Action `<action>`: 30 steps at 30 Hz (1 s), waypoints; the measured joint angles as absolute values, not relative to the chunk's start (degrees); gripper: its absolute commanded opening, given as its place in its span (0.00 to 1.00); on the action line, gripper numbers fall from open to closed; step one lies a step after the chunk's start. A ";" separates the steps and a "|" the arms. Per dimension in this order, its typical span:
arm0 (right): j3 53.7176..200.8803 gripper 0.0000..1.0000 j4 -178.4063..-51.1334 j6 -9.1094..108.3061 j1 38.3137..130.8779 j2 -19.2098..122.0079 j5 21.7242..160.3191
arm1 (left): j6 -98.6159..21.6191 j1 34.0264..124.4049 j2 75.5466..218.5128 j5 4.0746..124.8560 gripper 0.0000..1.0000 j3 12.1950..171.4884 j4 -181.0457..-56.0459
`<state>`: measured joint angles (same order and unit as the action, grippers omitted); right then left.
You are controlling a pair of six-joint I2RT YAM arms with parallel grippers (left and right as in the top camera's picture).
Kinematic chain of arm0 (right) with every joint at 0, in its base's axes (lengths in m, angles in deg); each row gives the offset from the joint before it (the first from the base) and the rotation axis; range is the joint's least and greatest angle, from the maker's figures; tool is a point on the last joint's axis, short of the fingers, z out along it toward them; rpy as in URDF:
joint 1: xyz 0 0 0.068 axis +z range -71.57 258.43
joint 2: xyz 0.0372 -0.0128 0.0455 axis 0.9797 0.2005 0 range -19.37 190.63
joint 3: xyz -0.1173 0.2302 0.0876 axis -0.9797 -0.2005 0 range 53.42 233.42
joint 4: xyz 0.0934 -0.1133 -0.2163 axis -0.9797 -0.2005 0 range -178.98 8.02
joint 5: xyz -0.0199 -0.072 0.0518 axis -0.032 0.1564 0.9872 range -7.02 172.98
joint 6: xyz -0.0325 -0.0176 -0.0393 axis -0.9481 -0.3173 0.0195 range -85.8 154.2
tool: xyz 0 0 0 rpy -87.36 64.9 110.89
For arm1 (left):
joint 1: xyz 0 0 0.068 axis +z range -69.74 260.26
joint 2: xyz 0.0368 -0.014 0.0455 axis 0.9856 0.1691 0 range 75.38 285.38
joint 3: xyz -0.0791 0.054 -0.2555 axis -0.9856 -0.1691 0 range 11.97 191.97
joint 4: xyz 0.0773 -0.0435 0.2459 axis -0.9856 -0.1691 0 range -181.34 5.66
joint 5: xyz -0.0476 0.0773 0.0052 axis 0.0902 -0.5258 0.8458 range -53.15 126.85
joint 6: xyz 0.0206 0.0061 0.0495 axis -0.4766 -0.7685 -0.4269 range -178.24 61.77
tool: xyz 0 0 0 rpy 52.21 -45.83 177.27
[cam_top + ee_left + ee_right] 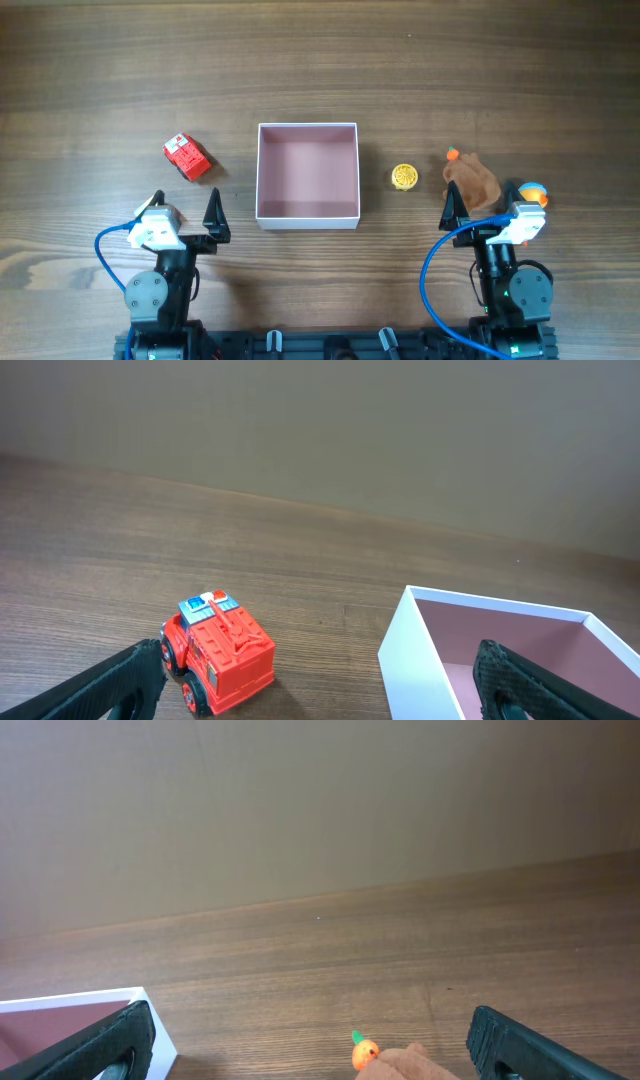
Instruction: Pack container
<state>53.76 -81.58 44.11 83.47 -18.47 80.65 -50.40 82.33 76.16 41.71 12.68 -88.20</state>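
Left gripper (186, 210) is spread and empty, with a red toy fire truck (187, 158) just ahead. Right gripper (485, 212) is also spread, behind a brown plush toy (472, 181). The container (258, 170) sits mid-table between truck and plush.

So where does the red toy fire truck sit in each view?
Overhead: fire truck mid-left, left of the container.
Left wrist: bottom, left of centre, beside the container's corner.
Right wrist: not in it.
Shared landmark: the container, bottom left in the right wrist view.
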 measured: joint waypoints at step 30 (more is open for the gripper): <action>59.09 1.00 -85.69 48.18 83.47 -9.68 88.41 | -48.19 82.33 79.96 41.95 1.00 19.78 -94.30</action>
<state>59.09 -85.69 48.18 83.47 -9.68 88.41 -48.19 82.33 79.96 41.95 19.78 -94.30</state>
